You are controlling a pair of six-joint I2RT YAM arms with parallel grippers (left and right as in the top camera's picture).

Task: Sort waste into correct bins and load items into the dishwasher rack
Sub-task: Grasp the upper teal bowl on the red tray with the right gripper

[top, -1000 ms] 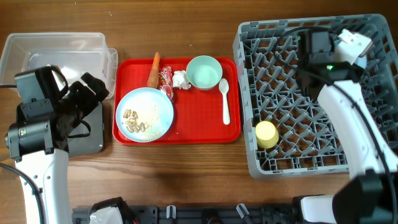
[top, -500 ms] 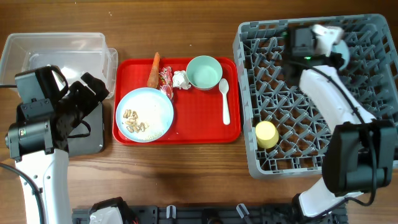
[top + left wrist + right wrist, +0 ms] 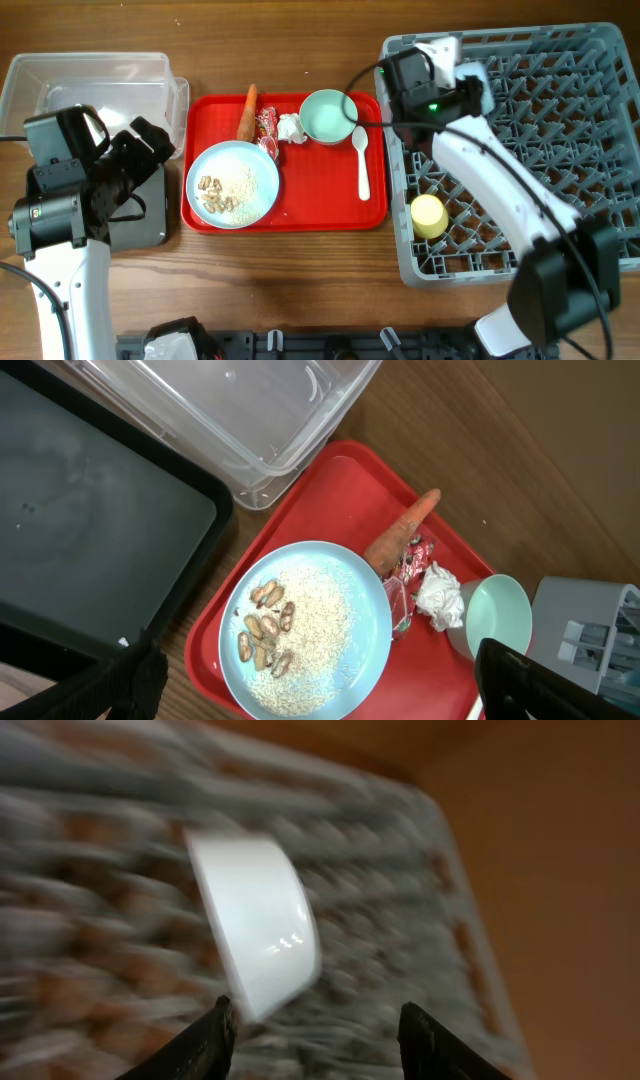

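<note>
On the red tray, the pale-blue plate (image 3: 232,183) carries rice and beige scraps (image 3: 268,635). Behind it lie the carrot (image 3: 247,111), red wrapper (image 3: 266,125), white tissue (image 3: 289,127) and mint bowl (image 3: 328,116), and to its right the white spoon (image 3: 361,160). The yellow cup (image 3: 428,215) sits in the grey dishwasher rack (image 3: 560,230). My left gripper (image 3: 140,170) hangs open over the black tray (image 3: 150,215), with nothing between its fingers (image 3: 325,690). Over the rack's far-left part, my right gripper (image 3: 450,72) is open. In the blurred right wrist view, a pale bowl (image 3: 255,925) stands on edge just beyond the empty jaws (image 3: 315,1010).
The clear tub (image 3: 90,80) stands at the far left, behind the black tray. The red serving tray (image 3: 320,205) lies between the bins and the rack. Bare wooden table runs along the front edge.
My right arm swung left across the rack from its far-right corner, and its jaws went from shut to open. The left arm and the things on the tray have not moved.
</note>
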